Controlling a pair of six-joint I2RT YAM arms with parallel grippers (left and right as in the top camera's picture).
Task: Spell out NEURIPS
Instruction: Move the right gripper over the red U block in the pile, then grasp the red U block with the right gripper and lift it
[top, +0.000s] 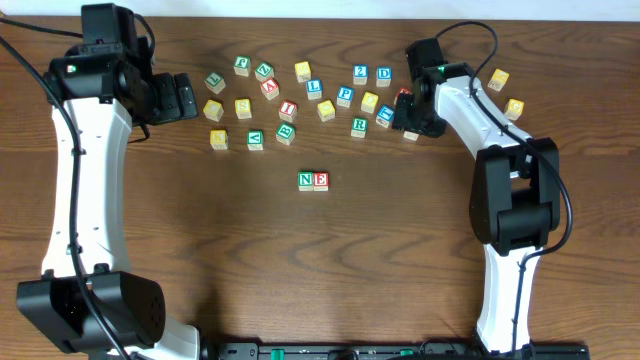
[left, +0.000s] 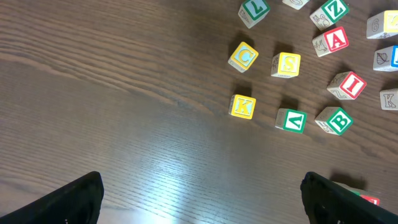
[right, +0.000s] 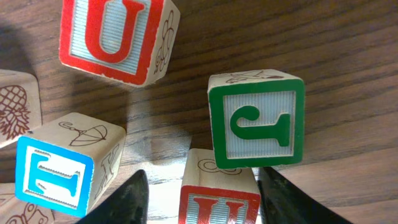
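Two wooden cubes, a green N (top: 306, 180) and a red E (top: 321, 181), stand side by side at mid-table. Behind them the loose cubes include a red I (top: 288, 109), yellow S (top: 243, 107), blue P (top: 345, 96) and green R (top: 359, 126). My right gripper (right: 204, 186) straddles a red-lettered cube (right: 219, 199) whose letter is cut off. A gap shows at its left finger (right: 134, 199). Beyond it lie a red U cube (right: 115, 34) and a green-lettered cube (right: 256, 118). My left gripper (left: 205, 208) hangs open over bare wood, with the S (left: 286, 64) and I (left: 348, 85) ahead.
A blue-lettered cube (right: 55, 177) sits just left of the right gripper's fingers. Other letter and digit cubes are scattered along the back, such as blue 2 (top: 360, 73) and D (top: 384, 74). Two yellow cubes (top: 498, 79) lie at the far right.
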